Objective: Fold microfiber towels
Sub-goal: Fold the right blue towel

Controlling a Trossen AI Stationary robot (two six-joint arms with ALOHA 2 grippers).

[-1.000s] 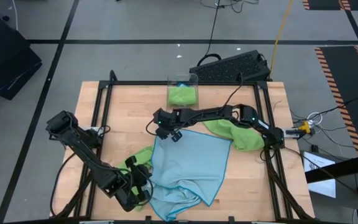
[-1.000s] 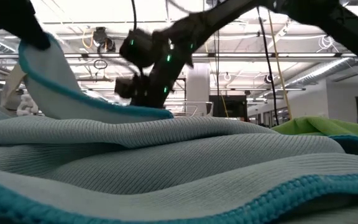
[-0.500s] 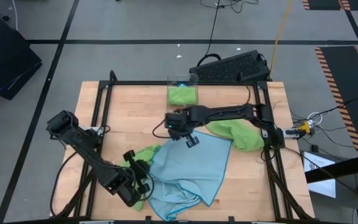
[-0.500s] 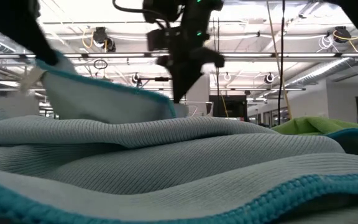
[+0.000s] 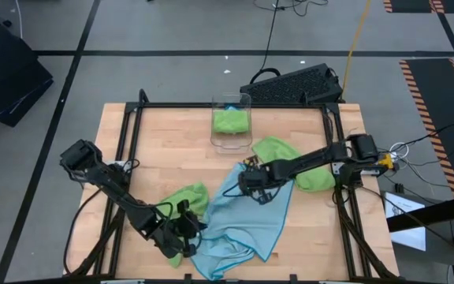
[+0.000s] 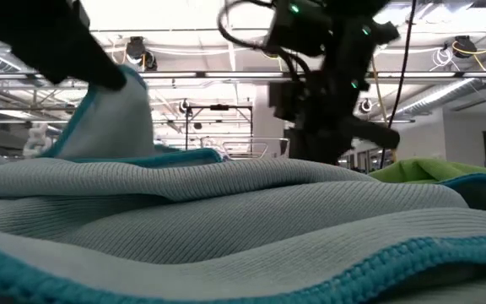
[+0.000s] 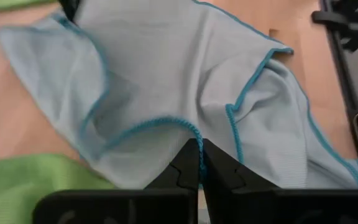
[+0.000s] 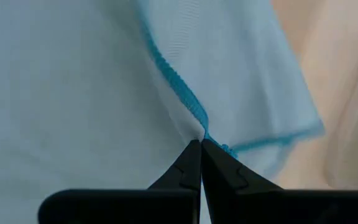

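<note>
So the right gripper (image 5: 251,183) is pinched tight on the teal hem of the light blue towel (image 5: 247,217), right at a corner where two edges meet, which the right wrist view shows really clearly (image 8: 199,144). It hangs over the middle of the table, and in the overhead view that corner looks pulled along low, close to the table top. The left gripper (image 5: 189,229) is down near the front-left of the table with its fingers pressed together on another bit of the same hem (image 7: 197,144), on the side next to a lime green towel (image 5: 181,197) that lies partly under or just beside the blue one.

Progress-wise, it looks early. The blue towel is spread but rumpled, with a bunched ridge along the front edge, and this looks like the first fold being made, not a finished one. No neat folded square shows anywhere on the wooden table (image 5: 172,134).

Still to go: the green one by the left arm is a crumpled heap, and a second green towel (image 5: 290,162) on the right side, under the right arm, is just as wadded. The clear plastic bin (image 5: 232,120) at the back holds more green cloth, with a hint of blue on top. Whether that stuff counts as done or waiting is hard to tell from here, but it doesn't look flat.

Best guess: one towel in progress, at least two loose ones left.
</note>
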